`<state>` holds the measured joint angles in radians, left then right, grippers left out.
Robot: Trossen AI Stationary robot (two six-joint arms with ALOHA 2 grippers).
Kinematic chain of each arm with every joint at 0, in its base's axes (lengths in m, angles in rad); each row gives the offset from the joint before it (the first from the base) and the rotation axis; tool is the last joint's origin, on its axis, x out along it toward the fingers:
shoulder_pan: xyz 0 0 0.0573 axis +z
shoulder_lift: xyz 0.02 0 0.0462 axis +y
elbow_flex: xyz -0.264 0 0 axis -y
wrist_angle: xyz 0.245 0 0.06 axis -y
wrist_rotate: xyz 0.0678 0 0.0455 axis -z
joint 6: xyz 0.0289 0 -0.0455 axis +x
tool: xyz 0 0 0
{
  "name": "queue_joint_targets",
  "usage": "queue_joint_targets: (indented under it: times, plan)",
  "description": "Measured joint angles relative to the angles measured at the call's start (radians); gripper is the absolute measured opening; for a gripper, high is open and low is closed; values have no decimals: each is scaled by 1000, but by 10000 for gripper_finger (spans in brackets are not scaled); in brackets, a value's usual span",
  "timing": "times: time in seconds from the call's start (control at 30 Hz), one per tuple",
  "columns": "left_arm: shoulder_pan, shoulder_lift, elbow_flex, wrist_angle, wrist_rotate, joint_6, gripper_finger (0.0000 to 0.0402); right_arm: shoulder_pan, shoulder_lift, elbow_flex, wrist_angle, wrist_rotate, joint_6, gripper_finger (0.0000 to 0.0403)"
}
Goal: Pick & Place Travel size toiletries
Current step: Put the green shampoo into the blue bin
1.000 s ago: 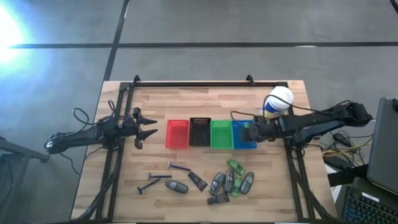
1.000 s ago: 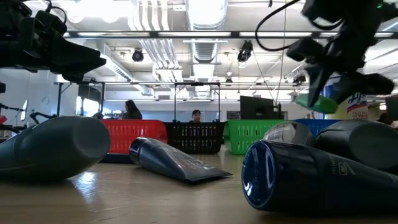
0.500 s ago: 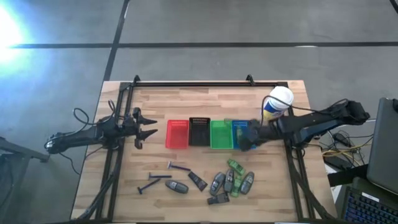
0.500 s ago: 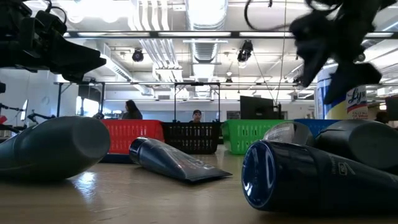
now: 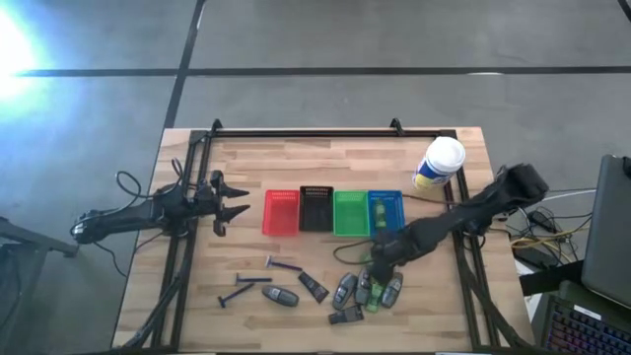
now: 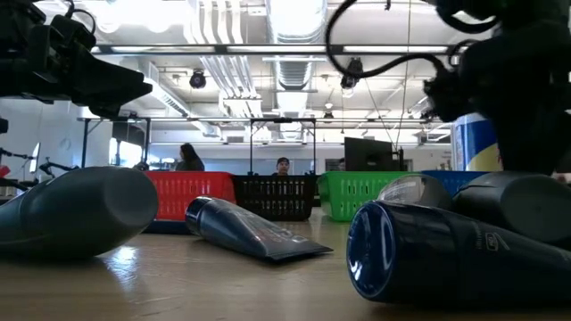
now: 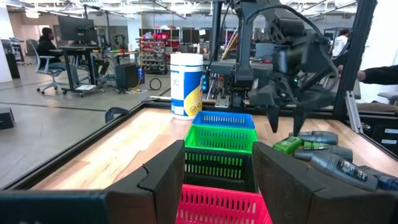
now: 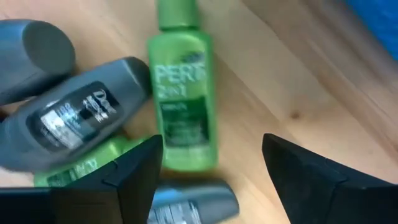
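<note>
Right pincer [image 5: 383, 258] has swung from the blue plastic basket [image 5: 386, 211] down over your heap of toiletries, fingers spread, empty, above a small green shampoo bottle [image 8: 181, 99] lying on the wooden surface [image 5: 246, 168]. Next pick looks imminent. Left pincer [image 5: 235, 201] waits open beside the red basket [image 5: 281, 212].

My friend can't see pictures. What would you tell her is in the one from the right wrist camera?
The open right gripper hangs just above a green bottle lying flat on the wooden table. Grey oval pieces lie beside the bottle, and a second green one is partly under them.
</note>
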<state>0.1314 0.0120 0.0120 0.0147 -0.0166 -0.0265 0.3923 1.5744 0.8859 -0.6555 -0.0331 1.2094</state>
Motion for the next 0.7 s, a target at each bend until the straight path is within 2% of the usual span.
queue_joint_targets:
  times: [0.27, 0.37, 0.47, 0.57, 0.7]
  plan:
    - [0, 0, 0, 0, 0, 0, 193, -8, 178, 84, -22, 12, -69, 279]
    - [0, 0, 0, 0, 0, 0, 193, -6, 223, 106, -51, 14, -68, 267]
    - [0, 1, 0, 0, 0, 0, 193, -6, 231, 122, -72, 14, -81, 223]
    - [0, 2, 0, 0, 0, 0, 193, -4, 207, 142, -98, 14, -85, 163]
    - [0, 2, 0, 0, 0, 0, 193, 1, 109, 184, -147, 19, -64, 103]
